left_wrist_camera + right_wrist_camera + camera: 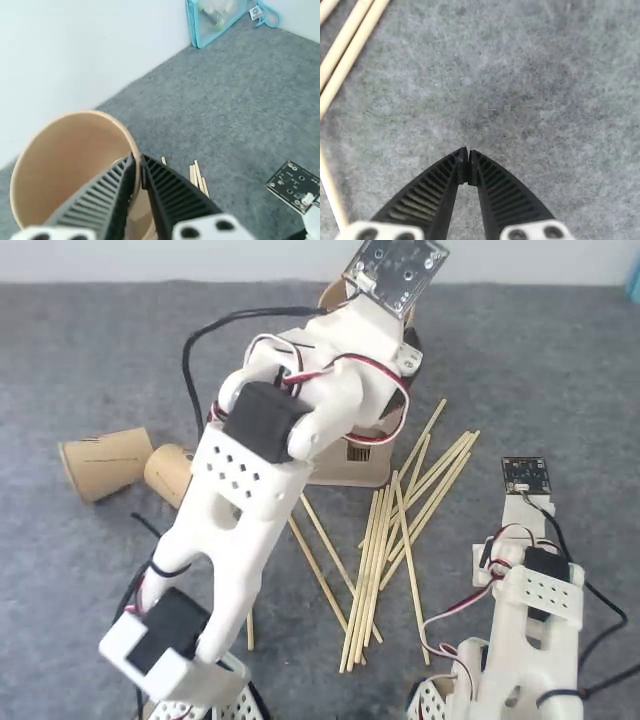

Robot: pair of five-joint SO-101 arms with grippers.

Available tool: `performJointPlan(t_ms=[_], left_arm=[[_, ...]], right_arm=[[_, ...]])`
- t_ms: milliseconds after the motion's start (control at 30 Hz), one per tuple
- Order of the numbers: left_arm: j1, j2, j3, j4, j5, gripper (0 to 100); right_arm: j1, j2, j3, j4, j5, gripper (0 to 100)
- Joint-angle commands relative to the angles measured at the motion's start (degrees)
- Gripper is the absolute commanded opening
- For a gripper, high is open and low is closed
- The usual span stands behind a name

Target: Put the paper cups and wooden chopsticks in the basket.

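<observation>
A smooth, round tan paper cup [65, 165] is held by its thin rim, pinched between the ribbed black jaws of the left claw [138, 159]. A fallen cup [105, 462] and a second cup [170, 472] lie at the pale plastic basket's [350, 468] 9 o'clock. Slim wooden chopsticks [400, 520] fan out at its 4 o'clock. The right claw [468, 152], pressed together, hovers over fuzzy grey carpet [545, 75]

Grey felt worktop [560, 360] w/ 2 paper cups [105, 462] on their sides at 9 o'clock, chopsticks [372, 560] scattered approx 4, basket [350, 465] at 12.
</observation>
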Motion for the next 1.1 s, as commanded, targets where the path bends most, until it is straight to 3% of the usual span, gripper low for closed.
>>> performJointPlan(t_ms=[0,300,500,667,733,867,1067], left_arm=[[-1.85,-2.64,-0.66,0.18,0.44,1],[-2.64,-3.34,-1.36,4.22,-0.09,1],[-2.99,-4.4,-1.01,7.91,-5.36,1],[-2.99,-3.08,-1.01,9.41,-5.71,2],[-2.99,-2.55,-1.01,9.41,-5.71,4],[-2.99,-2.11,-1.01,9.58,-5.27,20],[-5.89,-4.66,-4.0,9.85,-3.6,18]], right_arm=[[0.31,-1.8,-0.35,-1.01,0.62,0.8],[0.31,-1.8,-0.35,-1.01,0.62,0.8],[0.31,-1.8,-0.35,-1.01,0.62,0.8],[0.31,-1.8,-0.35,-1.01,0.62,0.8],[0.31,-1.8,-0.35,-1.01,0.62,0.8],[0.31,-1.8,-0.35,-1.01,0.62,0.8],[0.4,-1.8,-0.35,-1.01,0.62,0.8]])
